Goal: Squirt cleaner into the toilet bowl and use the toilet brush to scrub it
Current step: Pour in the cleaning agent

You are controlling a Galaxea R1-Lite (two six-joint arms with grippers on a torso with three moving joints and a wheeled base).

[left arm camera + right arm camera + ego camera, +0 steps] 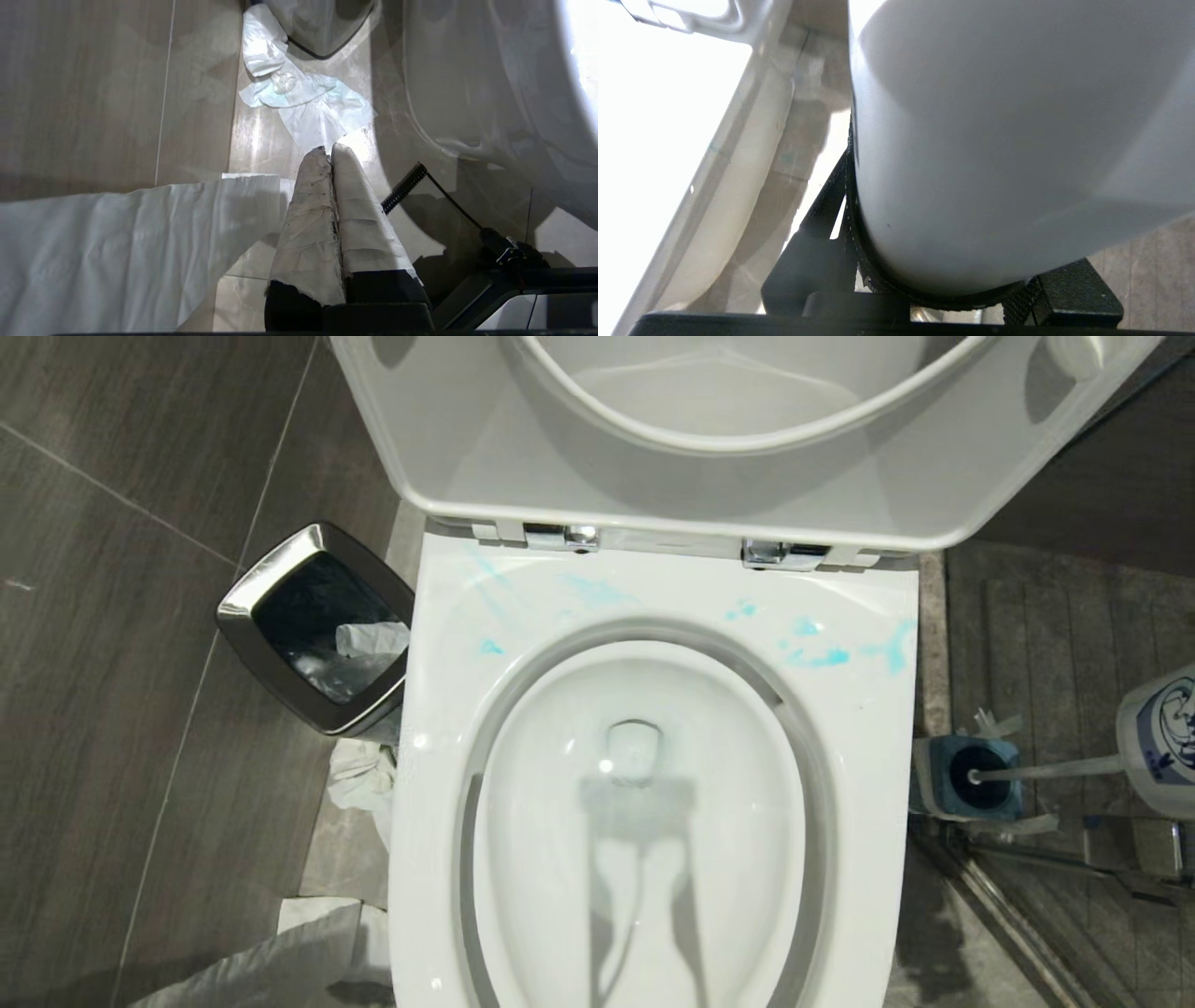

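The head view shows the toilet bowl (653, 784) with blue cleaner (822, 653) smeared on its back rim, and the toilet brush (990, 784) in its holder (934, 775) beside the bowl. The right gripper (943, 284) pinches a white bottle (1017, 140). The left gripper (329, 151) is pressed together beside the bowl.

Left gripper (327, 151): lower centre of the left wrist view, the two white-wrapped fingers (308, 224) pressed together along their full length, nothing between them, tips pointing toward the top of the frame. Right gripper: black fingers (822, 233) at the bottom of the right wrist view, clamped around a large smooth white rounded bottle (994, 140). Neither arm visible in the head view.
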